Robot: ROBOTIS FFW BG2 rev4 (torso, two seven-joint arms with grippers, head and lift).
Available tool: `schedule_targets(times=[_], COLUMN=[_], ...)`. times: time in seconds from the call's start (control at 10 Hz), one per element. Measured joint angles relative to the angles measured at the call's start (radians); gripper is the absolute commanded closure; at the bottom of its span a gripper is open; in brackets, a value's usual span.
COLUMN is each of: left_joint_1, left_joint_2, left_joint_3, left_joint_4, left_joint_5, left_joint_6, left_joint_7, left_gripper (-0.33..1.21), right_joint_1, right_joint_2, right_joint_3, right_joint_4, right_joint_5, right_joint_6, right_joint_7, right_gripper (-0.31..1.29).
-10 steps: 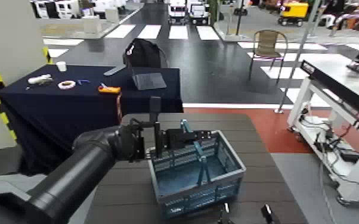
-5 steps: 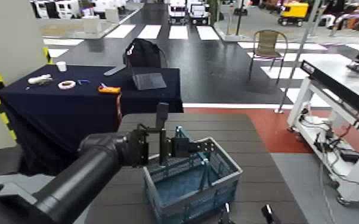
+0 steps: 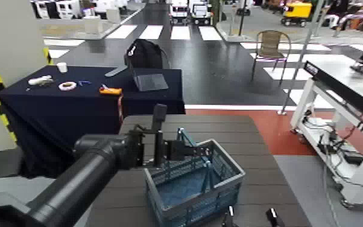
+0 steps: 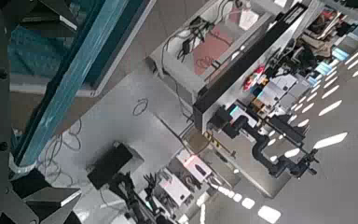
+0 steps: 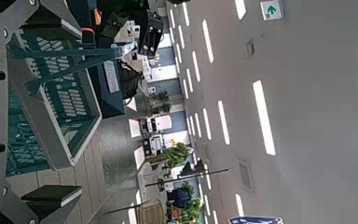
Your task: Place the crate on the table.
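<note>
We're keeping the left gripper (image 3: 184, 133) spread by the handle (image 3: 207, 176), apparently to free it, while the table (image 3: 262, 172) is bearing the crate (image 3: 203, 202) below, the spread right gripper (image 3: 251, 217) waiting beside it.

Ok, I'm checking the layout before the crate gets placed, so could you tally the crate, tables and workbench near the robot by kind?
Crate: 1
Tables, brown table and navy-draped table: 2
Workbench: 1
Total: 4

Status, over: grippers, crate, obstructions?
Left gripper open at crate's handle. Right gripper open, nearer robot. Crate on table. Left gripper overhangs it.
</note>
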Motion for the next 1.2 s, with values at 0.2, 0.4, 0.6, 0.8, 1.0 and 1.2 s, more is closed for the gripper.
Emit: schedule_targets(times=[0.2, 0.4, 0.6, 0.8, 1.0, 1.2], left_joint_1=[0.059, 0.16, 0.306, 0.456, 0.608, 0.736], left_joint_2=[0.033, 0.077, 0.119, 0.139, 0.142, 0.145], left_joint_3=[0.109, 0.21, 0.311, 0.373, 0.415, 0.436], left_joint_4=[-0.115, -0.328, -0.618, -0.814, -0.96, -1.037], left_joint_5=[-0.074, -0.099, -0.086, -0.048, -0.03, -0.094], left_joint_6=[0.047, 0.11, 0.155, 0.134, 0.061, -0.074], left_joint_7=[0.05, 0.143, 0.315, 0.418, 0.525, 0.57], left_gripper=[0.11, 0.11, 0.11, 0.1, 0.1, 0.1], right_joint_1=[0.002, 0.007, 0.01, 0.014, 0.018, 0.021], right_joint_2=[0.0, 0.002, 0.003, 0.004, 0.006, 0.006], right_joint_3=[-0.002, -0.009, -0.015, -0.021, -0.028, -0.032], right_joint_4=[-0.001, -0.005, -0.008, -0.01, -0.013, -0.014], right_joint_5=[0.001, 0.001, 0.001, 0.001, 0.002, 0.003], right_joint_6=[0.001, 0.002, 0.004, 0.004, 0.004, 0.002], right_joint_7=[0.0, 0.0, 0.0, 0.0, 0.0, 0.0], right_gripper=[0.14, 0.14, 0.14, 0.14, 0.14, 0.14])
